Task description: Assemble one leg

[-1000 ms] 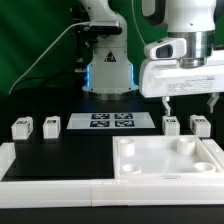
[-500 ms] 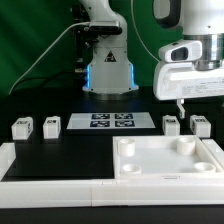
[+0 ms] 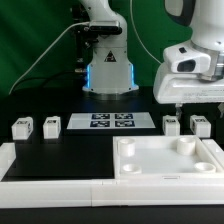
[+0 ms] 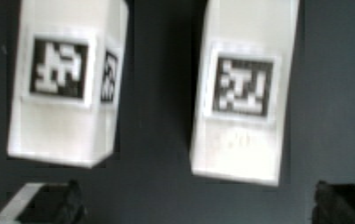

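Observation:
Four small white legs with square tags stand on the black table: two at the exterior view's left (image 3: pixel 20 127) (image 3: pixel 51 125) and two at its right (image 3: pixel 171 124) (image 3: pixel 199 125). My gripper (image 3: pixel 199 104) hangs open and empty above the right pair, clear of them. In the wrist view two tagged legs (image 4: pixel 67 85) (image 4: pixel 245 90) lie side by side beyond my gripper (image 4: pixel 195 205). Its dark fingertips (image 4: pixel 49 200) stand wide apart with nothing between them.
The large white tray-like piece (image 3: pixel 128 165) with corner recesses lies at the front right. The marker board (image 3: pixel 110 121) lies at the back middle, in front of the robot base (image 3: pixel 108 70). A white raised border (image 3: pixel 50 172) runs along the table's front and left.
My gripper has moved slightly toward the exterior view's right, still above the right pair of legs. It stays open. No part has moved.

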Robot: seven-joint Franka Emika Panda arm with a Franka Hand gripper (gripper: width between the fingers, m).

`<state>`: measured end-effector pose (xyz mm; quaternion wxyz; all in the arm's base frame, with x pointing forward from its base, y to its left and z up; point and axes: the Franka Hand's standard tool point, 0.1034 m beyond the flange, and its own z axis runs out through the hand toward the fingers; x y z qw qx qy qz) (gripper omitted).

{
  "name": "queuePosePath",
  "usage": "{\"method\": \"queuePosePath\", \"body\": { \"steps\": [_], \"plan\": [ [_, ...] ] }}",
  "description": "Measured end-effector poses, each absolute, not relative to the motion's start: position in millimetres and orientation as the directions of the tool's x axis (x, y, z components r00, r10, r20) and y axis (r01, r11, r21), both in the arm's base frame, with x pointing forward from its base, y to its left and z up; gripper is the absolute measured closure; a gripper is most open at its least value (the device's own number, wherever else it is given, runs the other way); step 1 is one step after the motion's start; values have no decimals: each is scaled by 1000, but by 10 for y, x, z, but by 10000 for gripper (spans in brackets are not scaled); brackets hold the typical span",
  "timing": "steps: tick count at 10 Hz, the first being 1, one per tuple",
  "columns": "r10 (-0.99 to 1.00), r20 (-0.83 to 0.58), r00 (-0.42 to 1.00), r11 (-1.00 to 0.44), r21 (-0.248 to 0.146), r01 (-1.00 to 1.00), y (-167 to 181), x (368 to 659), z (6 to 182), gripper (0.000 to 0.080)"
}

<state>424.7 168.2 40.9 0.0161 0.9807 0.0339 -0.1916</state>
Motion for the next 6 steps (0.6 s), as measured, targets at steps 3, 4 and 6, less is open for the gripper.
{"method": "queuePosePath", "body": {
  "steps": [3, 4, 6],
  "plan": [
    [26, -594, 804, -994, 66, 81, 1718, 4197, 353, 150],
    [24, -624, 781, -994, 68, 84, 1701, 4231, 333, 150],
    [12, -621, 784, -994, 75, 75, 1718, 4232, 296, 150]
  ]
}}
